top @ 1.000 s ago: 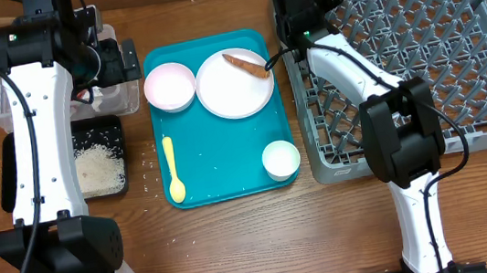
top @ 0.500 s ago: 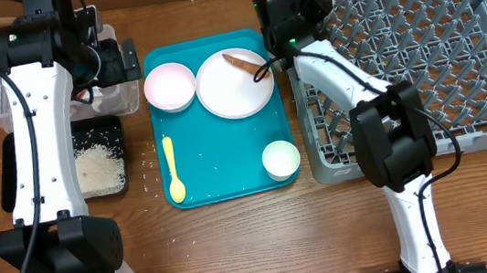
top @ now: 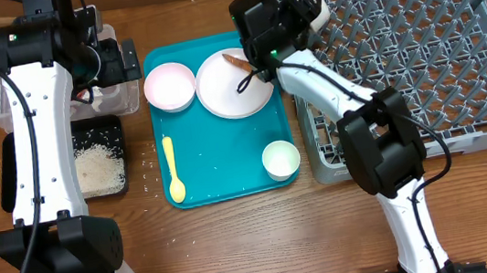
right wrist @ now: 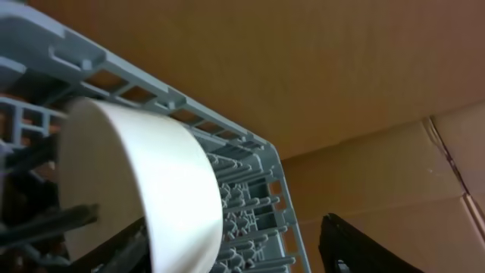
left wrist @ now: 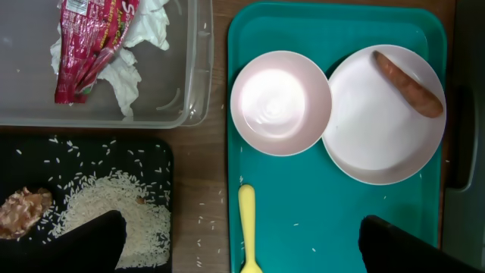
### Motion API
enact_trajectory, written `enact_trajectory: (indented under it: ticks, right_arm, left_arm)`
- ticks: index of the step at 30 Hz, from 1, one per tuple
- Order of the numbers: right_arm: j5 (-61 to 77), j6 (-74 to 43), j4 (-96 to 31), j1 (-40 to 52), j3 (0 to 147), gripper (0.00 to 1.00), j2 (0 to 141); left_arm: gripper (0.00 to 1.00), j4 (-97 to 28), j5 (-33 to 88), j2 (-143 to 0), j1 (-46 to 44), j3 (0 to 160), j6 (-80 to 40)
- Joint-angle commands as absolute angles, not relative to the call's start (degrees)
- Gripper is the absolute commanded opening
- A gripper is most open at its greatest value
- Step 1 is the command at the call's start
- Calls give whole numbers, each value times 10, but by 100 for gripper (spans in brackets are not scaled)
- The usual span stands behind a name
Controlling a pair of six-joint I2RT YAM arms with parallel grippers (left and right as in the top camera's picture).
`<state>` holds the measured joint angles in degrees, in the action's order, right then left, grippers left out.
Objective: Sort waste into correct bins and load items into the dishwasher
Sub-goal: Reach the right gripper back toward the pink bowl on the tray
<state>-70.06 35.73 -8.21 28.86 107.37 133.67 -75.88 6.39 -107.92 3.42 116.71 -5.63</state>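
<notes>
In the right wrist view a white bowl (right wrist: 144, 189) stands on edge among the pegs of the grey dishwasher rack (right wrist: 250, 144). My right gripper (right wrist: 242, 250) is open, with the bowl beside its left finger. From overhead, that gripper (top: 298, 11) is at the rack's (top: 417, 43) far left corner by the bowl (top: 314, 2). My left gripper (left wrist: 242, 246) hangs open high near the clear tub. Crumpled paper with a red wrapper (left wrist: 98, 45) lies in the clear tub (left wrist: 193, 114). Rice (left wrist: 114, 205) and a brown food lump (left wrist: 23, 212) lie in the black tray (left wrist: 159, 152). A sausage (left wrist: 407, 73) rests on the white plate (left wrist: 383, 129).
The teal tray (top: 229, 170) holds a pale pink bowl (top: 170, 86), the plate (top: 234, 87), a small cup (top: 281, 160) and the spoon (top: 173, 169). Stray rice grains dot the wood between black tray and teal tray. A cardboard wall stands behind the rack.
My right gripper has opened and swung left, back toward the teal tray, leaving the white bowl standing in the rack's corner. The left arm has not moved.
</notes>
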Motion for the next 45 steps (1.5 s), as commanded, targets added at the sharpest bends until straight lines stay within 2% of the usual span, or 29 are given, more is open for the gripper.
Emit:
enact_trajectory:
  ticks: [1,5,8,16,19,21,24,28,31,34,45]
  right_arm:
    - [-691,322,-79,319,1096,71,1321]
    - [-640,262,-91,343,1096,71,1303]
    - [-542,174,-149,357,1096,71,1278]
    - [-45,-38,-339,352,1096,72,1187]
    - [125,-59,-380,344,1096,72,1170]
    - [198,-64,-381,343,1095,67,1171]
    - [205,-150,-353,346,1088,65,1188]
    - [184,-281,-332,353,1087,51,1224]
    - [160,-386,-326,363,1087,47,1252]
    - [155,-446,-320,370,1087,38,1276]
    - [113,-487,-326,400,1087,37,1334]
  left_arm:
    - [100,-759,64,-1085,34,1164,-51]
    - [100,-759,64,-1085,34,1164,-51]
    - [100,-759,64,-1085,34,1164,-51]
    - [100,-759,64,-1085,34,1164,-51]
    - [100,-759,64,-1085,34,1164,-51]
    - [100,-759,64,-1085,34,1164,-51]
    - [100,-759,64,-1085,34,1164,-51]
    - [100,-759,64,-1085,34,1164,-51]
    - [100,-759,64,-1085,34,1164,-51]
    - [100,-759,64,-1085,34,1164,-51]
    - [100,-759,64,-1085,34,1164,-51]
